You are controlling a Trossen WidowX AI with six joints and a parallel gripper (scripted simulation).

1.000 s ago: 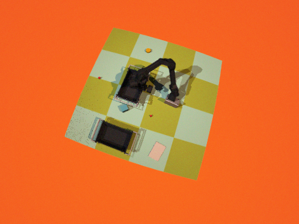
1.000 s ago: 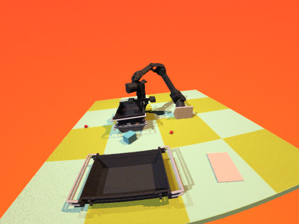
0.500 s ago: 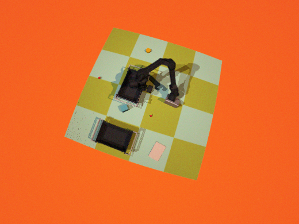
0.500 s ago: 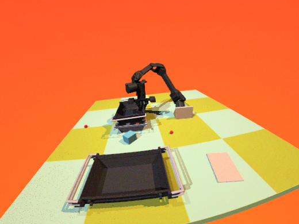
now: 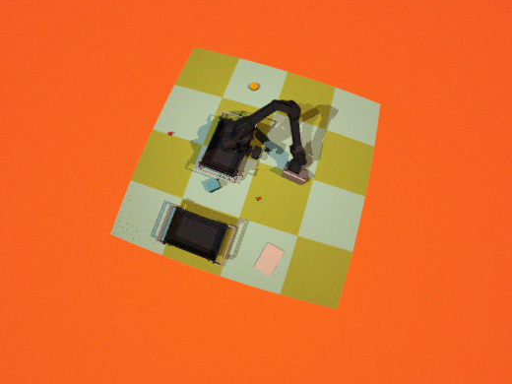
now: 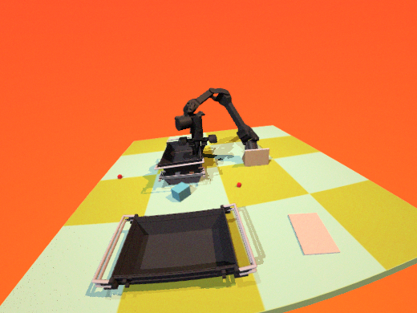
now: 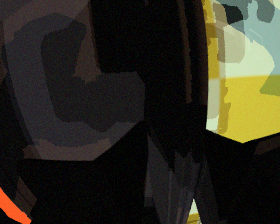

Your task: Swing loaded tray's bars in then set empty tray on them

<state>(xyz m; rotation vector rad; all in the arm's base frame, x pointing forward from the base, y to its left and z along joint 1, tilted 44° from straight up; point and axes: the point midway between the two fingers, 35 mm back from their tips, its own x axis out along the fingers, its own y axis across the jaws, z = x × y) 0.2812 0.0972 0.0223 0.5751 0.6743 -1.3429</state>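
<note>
My gripper is shut on the long side wall of a black empty tray, the wall nearer the arm's base. This tray hangs about level, directly over the loaded black tray. A few blocks show in the narrow gap between the two in the exterior view. The held tray's near wire bar is outside its end. A pale bar shows at the loaded tray's near end. I cannot tell how far in that tray's bars are swung, nor whether the trays touch. The wrist view is dark.
Another empty black tray stands at the near side, bars out. A blue block lies just before the stacked trays. A pink sheet, red bits and an orange disc lie around.
</note>
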